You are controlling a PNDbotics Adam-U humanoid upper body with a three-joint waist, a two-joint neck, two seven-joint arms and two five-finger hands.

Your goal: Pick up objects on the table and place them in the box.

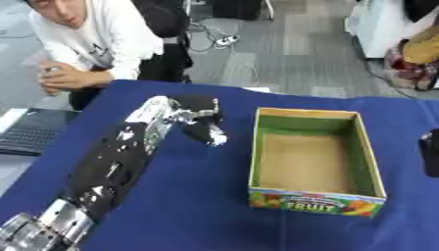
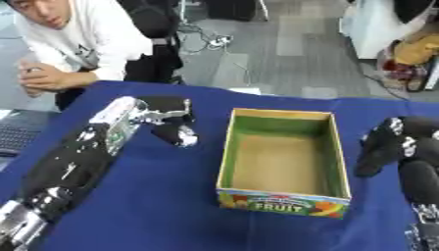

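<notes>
A cardboard box (image 1: 313, 202) with green inner walls and a FRUIT label on its front stands on the blue tablecloth (image 1: 188, 196), right of centre. I see only bare cardboard on its floor. My left arm reaches in from the lower left, and my left hand (image 1: 204, 122) hangs over the cloth just left of the box's far left corner. Whether it holds anything is hidden. My right hand (image 2: 386, 144) is raised to the right of the box, fingers relaxed and pointing down-left, with nothing in it. No loose object shows on the cloth.
A dark laptop (image 1: 30, 130) lies beyond the table's left edge. Something small and white (image 1: 257, 89) sits at the far edge of the cloth. Grey floor with cables lies beyond the table.
</notes>
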